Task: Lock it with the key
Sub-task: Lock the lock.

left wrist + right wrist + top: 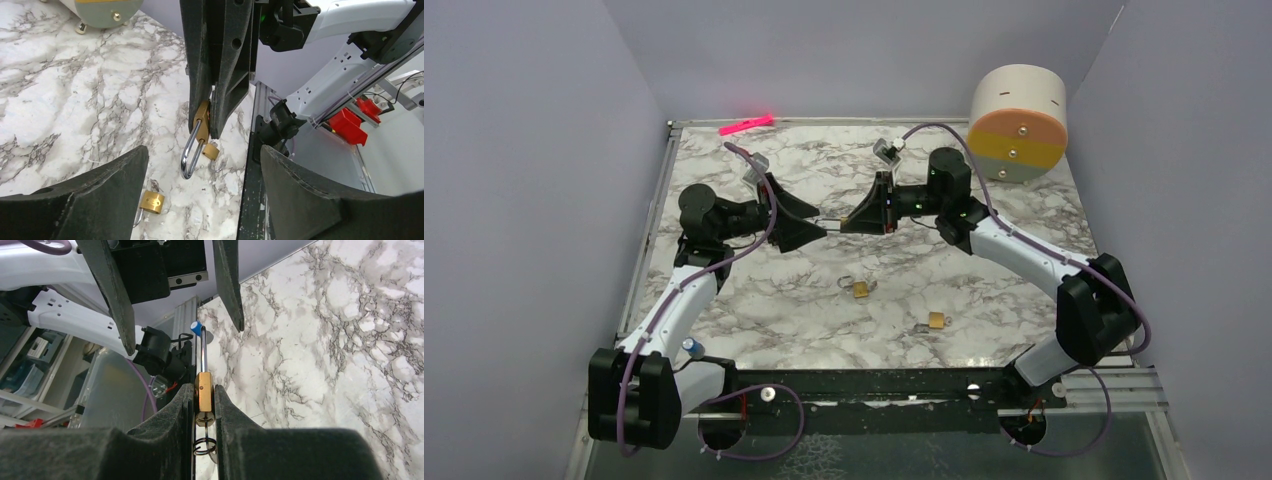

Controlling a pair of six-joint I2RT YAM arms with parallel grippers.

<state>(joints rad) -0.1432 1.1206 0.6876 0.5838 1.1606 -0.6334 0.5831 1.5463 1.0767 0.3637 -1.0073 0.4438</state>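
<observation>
A small brass padlock (205,396) is pinched between the fingers of my right gripper (205,390), which is shut on its body. Its silver shackle (203,352) points toward my left gripper (186,339). The key (206,432) sticks out of the keyhole edge-on, with a dark wire ring (205,447) on it, back between my right fingers. In the left wrist view the same padlock (202,122) hangs from the right fingers (220,75), shackle (190,157) toward the camera. My left gripper (204,165) stands wide open around nothing, just short of the shackle tip.
Two more brass padlocks lie on the marble table, one (860,289) in the middle and one (935,321) nearer the front right. A pink marker (746,124) lies at the back edge. A cream, orange and yellow drum (1018,122) stands back right. Grey walls close in both sides.
</observation>
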